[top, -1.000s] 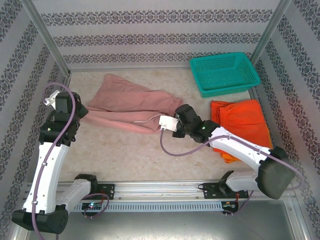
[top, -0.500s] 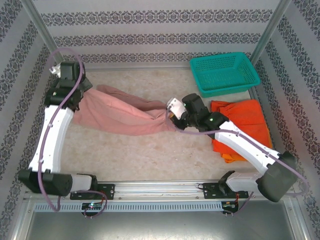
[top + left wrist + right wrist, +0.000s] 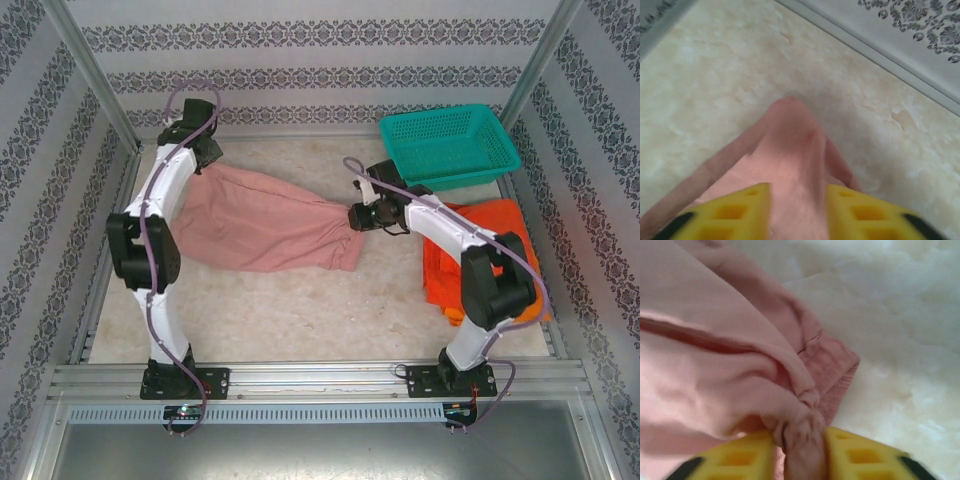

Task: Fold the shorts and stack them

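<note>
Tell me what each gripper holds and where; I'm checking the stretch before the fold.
Only one holds the pink shorts: left gripper is open over the far-left corner, right gripper holds the bunched right end.

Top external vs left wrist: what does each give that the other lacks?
Top external: the whole pink shorts spanning from left gripper to right gripper, plus orange shorts and teal basket on the right. Left wrist: a close-up of its yellow fingers with pink cloth lying loose below them. Shared: pink shorts, marbled table, patterned wall.
</note>
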